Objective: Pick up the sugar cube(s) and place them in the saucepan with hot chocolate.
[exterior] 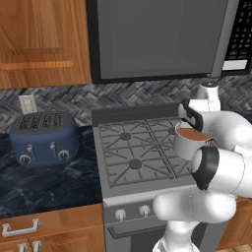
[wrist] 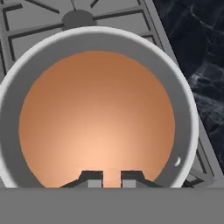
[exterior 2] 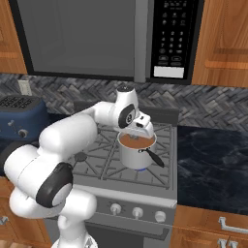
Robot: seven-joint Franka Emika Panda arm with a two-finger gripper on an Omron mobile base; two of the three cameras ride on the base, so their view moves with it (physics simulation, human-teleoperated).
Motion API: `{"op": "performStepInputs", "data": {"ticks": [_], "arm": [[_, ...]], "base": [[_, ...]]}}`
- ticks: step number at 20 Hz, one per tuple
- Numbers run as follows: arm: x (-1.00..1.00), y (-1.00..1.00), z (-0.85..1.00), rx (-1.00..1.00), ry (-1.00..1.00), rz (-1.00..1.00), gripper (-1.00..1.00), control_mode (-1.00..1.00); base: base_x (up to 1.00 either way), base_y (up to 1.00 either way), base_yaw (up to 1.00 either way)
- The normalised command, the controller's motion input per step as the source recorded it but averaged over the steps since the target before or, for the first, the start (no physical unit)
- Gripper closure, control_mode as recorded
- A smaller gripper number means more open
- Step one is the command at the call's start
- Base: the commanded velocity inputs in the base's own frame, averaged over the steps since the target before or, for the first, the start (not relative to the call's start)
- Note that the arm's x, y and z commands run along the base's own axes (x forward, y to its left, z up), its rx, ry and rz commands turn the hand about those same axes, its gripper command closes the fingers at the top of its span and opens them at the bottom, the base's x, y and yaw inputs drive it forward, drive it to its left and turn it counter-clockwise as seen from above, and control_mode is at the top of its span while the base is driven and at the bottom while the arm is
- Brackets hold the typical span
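**Hidden and cut-off parts**

In the left base view the arm covers the right side of the saucepan and the stove's right part. The toaster is cut by the left edge of the right base view. In the hand view the saucepan's lower rim is cut off.

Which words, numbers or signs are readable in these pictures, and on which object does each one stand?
None can be read.
Microwave keypad: rows of small light marks, too small to read.
White panel below the keypad: blank.
Toaster: dials without readable marks.
Stove knobs: no readable marks.
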Motion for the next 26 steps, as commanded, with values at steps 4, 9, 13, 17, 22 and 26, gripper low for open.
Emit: {"op": "performStepInputs", "data": {"ticks": [4,9,13,17,22,26], "arm": [[-0.35,0.54,0.12,-0.09,-0.03,0.00,-1.00,-1.00],[-0.42,0.59,0.18,-0.08,0.00,0.00,-1.00,-1.00],[-0.72,0.47,0.41,-0.09,0.00,0.00,-1.00,-1.00],[-0.73,0.60,0.62,-0.02,0.03,0.06,-1.00,-1.00],[-0.36,0.99,0.36,0.00,0.09,0.06,-1.00,-1.00],[-0.18,0.98,0.10,0.04,0.03,0.05,-1.00,-1.00]], "base": [[0.00,0.00,0.00],[0.00,0.00,0.00],[0.00,0.00,0.00],[0.00,0.00,0.00],[0.00,0.00,0.00],[0.00,0.00,0.00]]}}
